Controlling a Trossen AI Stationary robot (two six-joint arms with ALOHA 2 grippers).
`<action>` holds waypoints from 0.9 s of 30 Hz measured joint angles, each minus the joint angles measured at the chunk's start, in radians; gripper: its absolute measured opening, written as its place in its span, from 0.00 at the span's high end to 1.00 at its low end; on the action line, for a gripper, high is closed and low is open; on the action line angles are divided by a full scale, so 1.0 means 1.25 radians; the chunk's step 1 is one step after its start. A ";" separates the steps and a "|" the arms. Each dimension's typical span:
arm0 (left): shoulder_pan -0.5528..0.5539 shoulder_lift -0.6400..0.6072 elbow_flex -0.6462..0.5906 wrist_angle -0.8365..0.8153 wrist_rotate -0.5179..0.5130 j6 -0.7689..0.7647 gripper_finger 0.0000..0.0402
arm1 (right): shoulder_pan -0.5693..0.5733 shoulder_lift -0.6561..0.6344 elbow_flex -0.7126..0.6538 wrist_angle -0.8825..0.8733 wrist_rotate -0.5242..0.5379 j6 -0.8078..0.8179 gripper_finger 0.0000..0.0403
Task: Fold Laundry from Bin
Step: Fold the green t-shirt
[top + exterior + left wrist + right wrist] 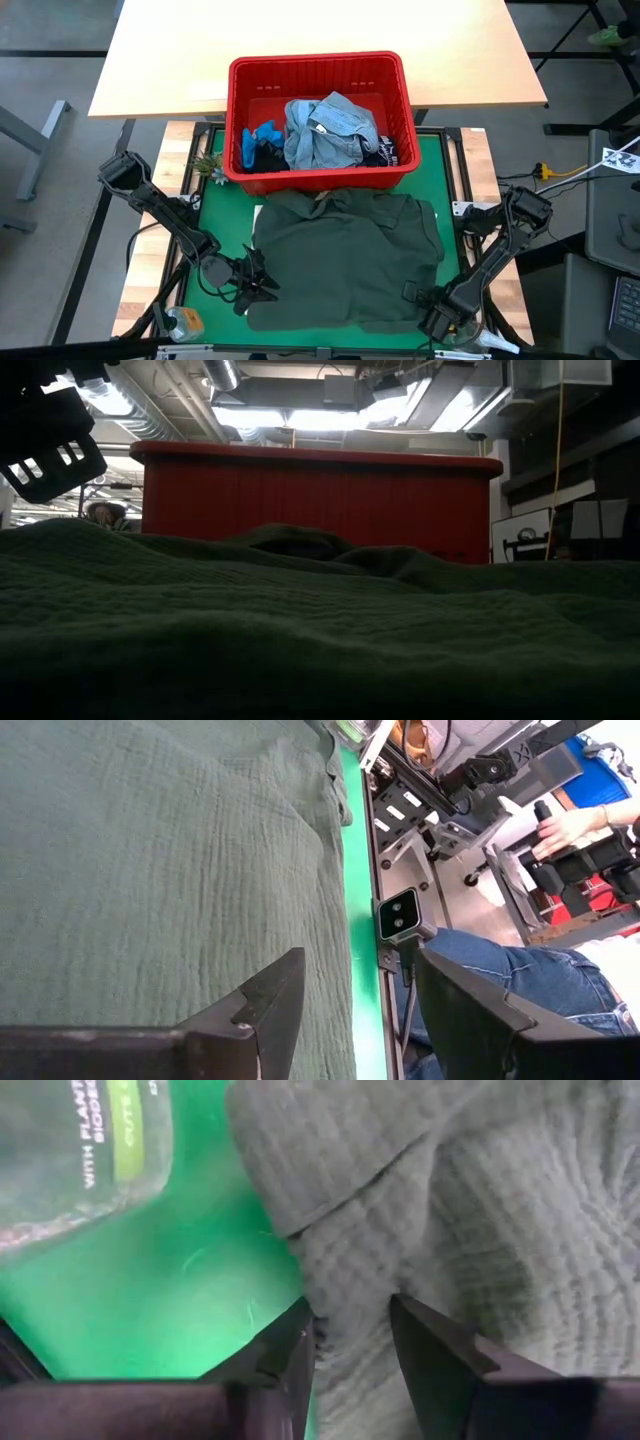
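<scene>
A dark green garment (345, 260) lies spread on the green mat (215, 215), its far edge against the red bin (315, 62). In the bin lie a light blue denim shirt (325, 130), a bright blue garment (255, 140) and a dark navy one (385, 152). My left gripper (258, 282) stands open at the garment's near left corner, its fingers (270, 995) over the cloth's edge. My right gripper (422, 298) points down, open, at the garment's near right corner. The low view shows the green cloth (300, 630) in front of the bin (320, 495). My right gripper (350, 1305) comes from above, pointing down. Its two fingertips stand on either side of a raised fold (350, 1270) next to the garment's edge, which lies on the mat. Whether the fingertips touch the cloth, I cannot tell.
A clear labelled package (80, 1150) lies on the mat close to my right gripper. A small plant (205, 165) stands left of the bin and a round jar (185, 322) at the near left. Beyond the mat's edge sits a person (520, 980). A wooden table (320, 30) is behind the bin.
</scene>
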State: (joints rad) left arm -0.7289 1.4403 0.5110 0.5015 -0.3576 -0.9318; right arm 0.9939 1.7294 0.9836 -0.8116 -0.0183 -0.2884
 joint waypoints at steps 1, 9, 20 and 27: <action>0.000 0.000 0.000 0.000 0.000 0.000 0.54 | 0.000 0.000 0.000 0.000 0.000 0.000 0.68; -0.004 0.000 0.000 0.000 0.072 0.071 0.54 | 0.000 0.001 0.000 -0.001 -0.003 0.001 0.96; -0.081 0.013 0.074 -0.038 0.069 0.103 0.54 | 0.000 0.002 0.000 -0.001 -0.012 0.044 0.96; -0.111 0.110 0.313 -0.402 0.072 0.195 0.54 | 0.000 0.002 0.000 -0.001 -0.013 0.048 0.96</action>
State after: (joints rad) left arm -0.8674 1.5777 0.9021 -0.0013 -0.2676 -0.6883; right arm 0.9943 1.7317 0.9833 -0.8124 -0.0349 -0.2283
